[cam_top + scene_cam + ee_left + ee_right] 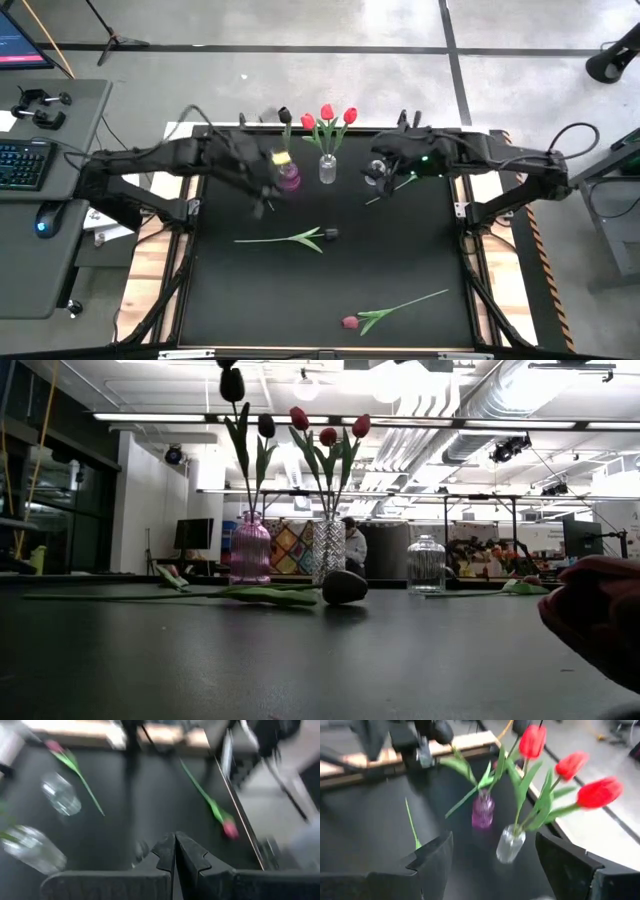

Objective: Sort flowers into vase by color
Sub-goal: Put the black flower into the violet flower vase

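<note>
Three red tulips (327, 117) stand in the clear patterned vase (328, 169) near the table's (400, 260) far edge. Just to its left, the pink vase (290, 178) holds dark maroon tulips (265, 426), and a third clear vase (426, 564), empty, sits on the other side under the right arm. Four stems remain to be sorted: a dark-headed tulip (300, 238) lying near the table's middle and three pink tulips, one of them near the front edge.

The left gripper (175, 851) hangs beside the pink vase with its jaws pressed together on nothing, apparently after placing a dark stem. The right gripper (492, 855) hovers near the far edge by the vases, jaws spread wide and empty.

The step in hand looks like fetching the next loose flower. The dark tulip belongs in the pink vase. It would be best pinched on bare stem, partway down from the head and clear of the leaves, then lifted until it hangs upright. Lower it slowly so that the standing stems are not knocked over.
</note>
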Robot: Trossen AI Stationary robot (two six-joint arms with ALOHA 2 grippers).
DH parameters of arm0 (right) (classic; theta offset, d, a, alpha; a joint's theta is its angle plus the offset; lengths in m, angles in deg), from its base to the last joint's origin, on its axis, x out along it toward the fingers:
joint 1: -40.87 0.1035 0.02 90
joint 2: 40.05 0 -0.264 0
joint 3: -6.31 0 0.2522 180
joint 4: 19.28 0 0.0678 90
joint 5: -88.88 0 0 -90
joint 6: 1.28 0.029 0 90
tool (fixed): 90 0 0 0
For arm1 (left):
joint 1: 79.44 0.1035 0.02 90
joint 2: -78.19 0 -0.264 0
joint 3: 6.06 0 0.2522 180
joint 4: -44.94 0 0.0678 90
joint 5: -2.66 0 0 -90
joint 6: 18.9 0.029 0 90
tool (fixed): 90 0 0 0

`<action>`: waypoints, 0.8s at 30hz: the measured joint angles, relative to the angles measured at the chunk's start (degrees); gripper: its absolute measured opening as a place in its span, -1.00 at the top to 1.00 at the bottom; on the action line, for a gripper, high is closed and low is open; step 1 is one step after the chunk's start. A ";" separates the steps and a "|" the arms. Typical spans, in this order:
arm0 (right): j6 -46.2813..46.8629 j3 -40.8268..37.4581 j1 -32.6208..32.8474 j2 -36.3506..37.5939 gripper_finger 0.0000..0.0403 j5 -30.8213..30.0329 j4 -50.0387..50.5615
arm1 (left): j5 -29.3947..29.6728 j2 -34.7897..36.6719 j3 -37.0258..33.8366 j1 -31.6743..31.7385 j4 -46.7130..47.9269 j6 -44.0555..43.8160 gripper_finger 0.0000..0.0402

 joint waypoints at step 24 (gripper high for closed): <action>-8.78 0.00 -4.34 -2.31 -0.35 0.10 8.63 | 9.30 0.31 -0.02 -16.86 15.00 5.59 0.32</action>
